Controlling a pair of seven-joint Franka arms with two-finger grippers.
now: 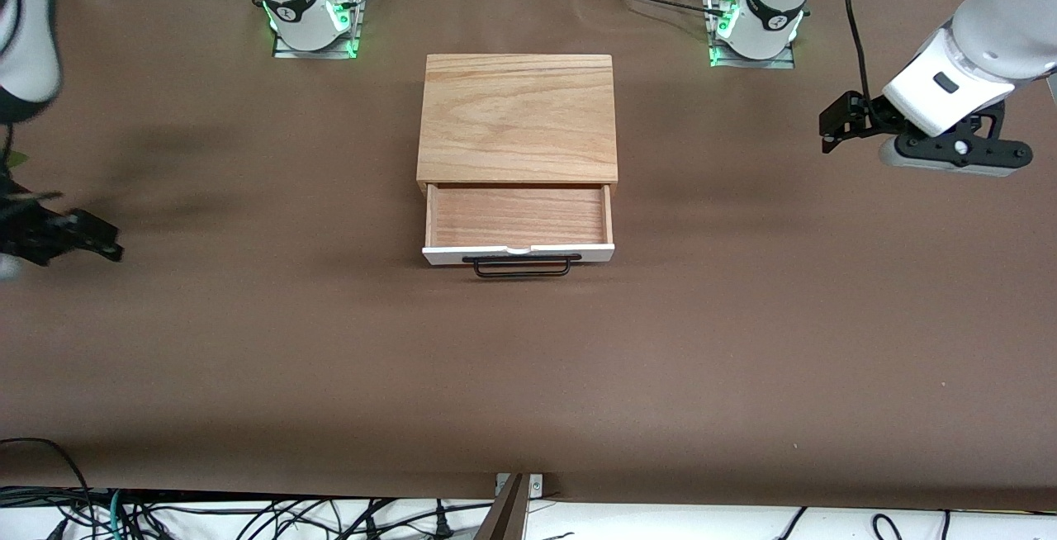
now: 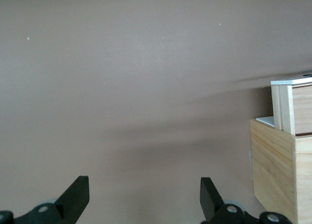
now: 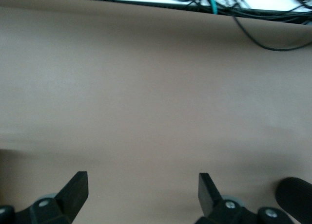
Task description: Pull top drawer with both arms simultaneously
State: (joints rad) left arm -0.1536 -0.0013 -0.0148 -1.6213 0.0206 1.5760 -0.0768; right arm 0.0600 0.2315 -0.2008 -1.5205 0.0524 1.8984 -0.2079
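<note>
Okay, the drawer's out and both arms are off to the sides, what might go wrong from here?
1. The top drawer is pulled well out of the cabinet; its black handle juts toward the front camera and an arm sweeping low might snag it.
2. Both the left claw and right claw are open over bare table, so nothing steadies the drawer.

Top drawer (image 1: 519,253): white front, black handle, reddish wood inside. Cabinet (image 1: 519,117): light grained wood. Desk (image 1: 248,358): brown.

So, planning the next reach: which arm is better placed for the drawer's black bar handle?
Neither clearly: left end effector and right end effector hang open over bare table at opposite ends, away from the thin black bar handle.
</note>
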